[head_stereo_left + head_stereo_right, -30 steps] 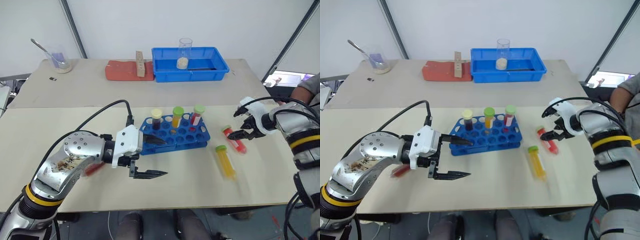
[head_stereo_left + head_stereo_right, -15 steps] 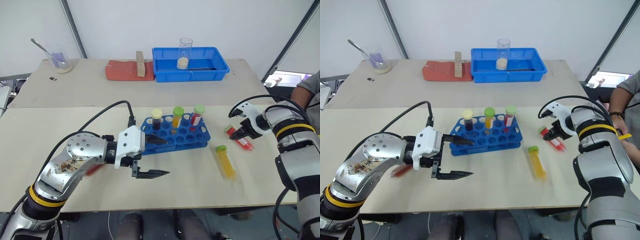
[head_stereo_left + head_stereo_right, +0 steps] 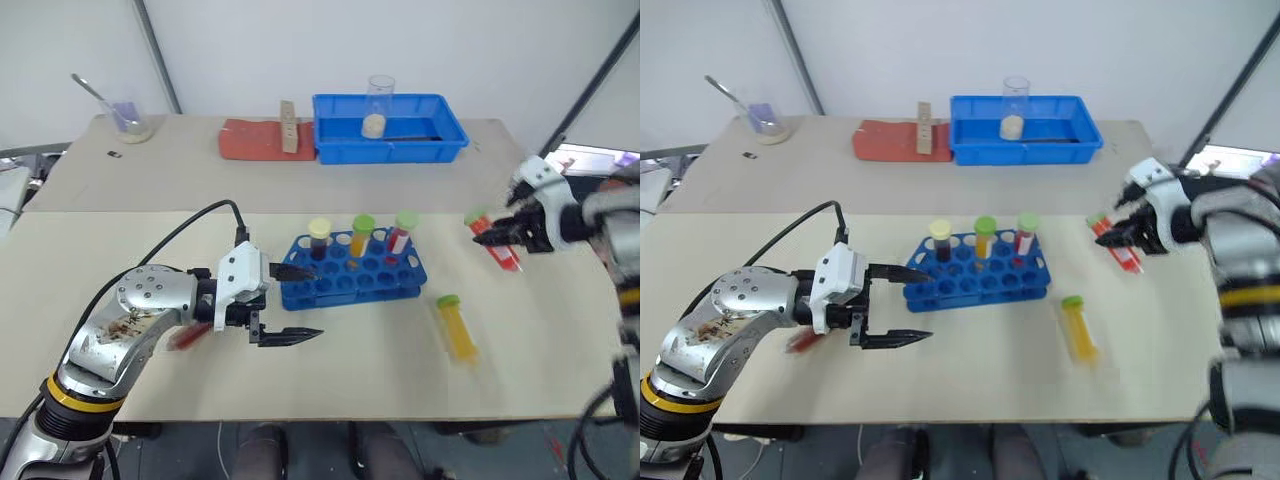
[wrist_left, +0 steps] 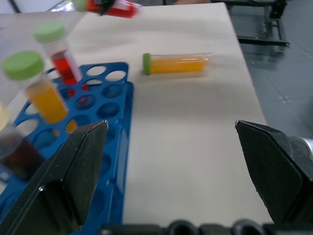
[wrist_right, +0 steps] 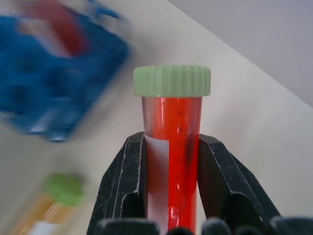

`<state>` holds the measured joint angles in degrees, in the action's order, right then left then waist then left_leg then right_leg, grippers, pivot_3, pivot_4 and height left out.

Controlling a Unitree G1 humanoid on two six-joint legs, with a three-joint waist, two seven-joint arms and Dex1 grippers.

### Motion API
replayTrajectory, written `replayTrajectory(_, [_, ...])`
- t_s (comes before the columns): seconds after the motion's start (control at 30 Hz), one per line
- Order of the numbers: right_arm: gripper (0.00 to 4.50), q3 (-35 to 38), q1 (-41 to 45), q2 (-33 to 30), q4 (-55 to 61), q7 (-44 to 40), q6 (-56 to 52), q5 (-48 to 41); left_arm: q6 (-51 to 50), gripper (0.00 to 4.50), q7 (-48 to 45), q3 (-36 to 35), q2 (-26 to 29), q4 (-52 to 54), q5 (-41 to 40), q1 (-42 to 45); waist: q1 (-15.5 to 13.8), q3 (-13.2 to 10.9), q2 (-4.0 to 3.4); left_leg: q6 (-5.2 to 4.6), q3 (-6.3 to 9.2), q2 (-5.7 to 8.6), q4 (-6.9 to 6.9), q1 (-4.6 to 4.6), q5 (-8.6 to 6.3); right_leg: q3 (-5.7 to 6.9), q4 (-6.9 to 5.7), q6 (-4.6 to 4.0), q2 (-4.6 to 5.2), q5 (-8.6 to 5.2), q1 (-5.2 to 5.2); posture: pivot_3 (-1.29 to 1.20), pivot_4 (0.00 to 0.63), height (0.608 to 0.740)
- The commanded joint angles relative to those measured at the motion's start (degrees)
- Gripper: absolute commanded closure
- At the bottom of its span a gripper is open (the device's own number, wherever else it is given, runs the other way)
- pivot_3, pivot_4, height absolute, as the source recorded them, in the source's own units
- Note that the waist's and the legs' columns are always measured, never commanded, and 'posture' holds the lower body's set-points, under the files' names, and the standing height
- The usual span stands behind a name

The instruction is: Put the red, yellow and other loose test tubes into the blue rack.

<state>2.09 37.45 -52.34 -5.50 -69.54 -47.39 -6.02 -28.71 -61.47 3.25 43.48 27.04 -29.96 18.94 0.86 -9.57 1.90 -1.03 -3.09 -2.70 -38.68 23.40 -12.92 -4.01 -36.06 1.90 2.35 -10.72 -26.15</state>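
Its right gripper (image 3: 1124,232) newly clamped on the red test tube (image 3: 1114,243) and lifted clear of the worktop (image 3: 970,360), the robot can carry it to the blue rack (image 3: 978,273), left gripper (image 3: 902,306) wide open alongside, yellow tube (image 3: 1076,327) still lying loose.
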Motion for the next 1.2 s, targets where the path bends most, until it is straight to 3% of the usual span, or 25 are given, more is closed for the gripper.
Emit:
replayTrajectory(0.03, [3.49,12.93,-8.4,3.19,19.46,4.48,0.25,-7.76,1.95,0.0,-0.38,-3.15,-0.52,0.32,-2.33,-0.36,0.07,0.0,0.0,0.0,-0.02,0.0,-0.05,0.01,0.0,-0.02,0.0,0.04,0.0,-0.01,0.0,0.0,0.15,0.74])
replayTrajectory(0.17, [3.49,17.92,-16.63,13.36,30.32,12.45,5.21,-12.89,1.96,0.0,-0.41,-3.66,-1.05,-0.67,-3.19,-0.02,0.25,0.0,0.01,0.05,-0.07,-0.01,-0.24,-0.14,0.03,-0.08,-0.04,0.38,-0.01,0.01,0.13,0.0,0.15,0.74])
replayTrajectory(0.3, [3.49,14.38,-19.97,23.21,32.73,22.06,13.74,-11.06,2.16,0.0,-0.8,-2.44,-2.11,-1.52,-3.13,1.45,0.29,0.0,0.01,0.1,-0.07,-0.01,-0.28,-0.24,0.08,-0.07,-0.02,0.01,-0.01,-0.07,0.22,0.0,0.15,0.74])
replayTrajectory(0.4, [3.49,11.64,-21.02,26.25,30.83,25.58,19.25,-9.11,2.21,0.0,-1.13,-1.79,-2.8,-2.04,-2.79,2.24,0.32,0.0,0.0,0.08,-0.08,-0.01,-0.26,-0.19,0.09,-0.08,-0.03,-0.02,-0.01,-0.05,0.17,0.0,0.15,0.74])
replayTrajectory(0.73, [3.49,5.53,-22.61,31.01,21.51,32.14,32.52,-5.83,1.35,0.0,-0.74,-0.77,-4.04,-1.4,-2.81,2.83,0.27,0.0,0.0,0.05,-0.06,0.0,-0.18,-0.11,0.07,-0.07,0.02,0.23,-0.01,0.01,0.15,0.0,0.15,0.74])
replayTrajectory(1.2, [3.49,2.1,-23.29,34.38,17.62,38.31,37.59,-5.06,0.33,0.0,0.03,-0.92,-4.43,-0.8,-3.4,2.83,0.36,0.0,0.0,0.05,-0.04,-0.02,-0.18,-0.15,0.07,-0.07,0.0,0.18,-0.05,0.0,0.17,0.0,0.15,0.74])
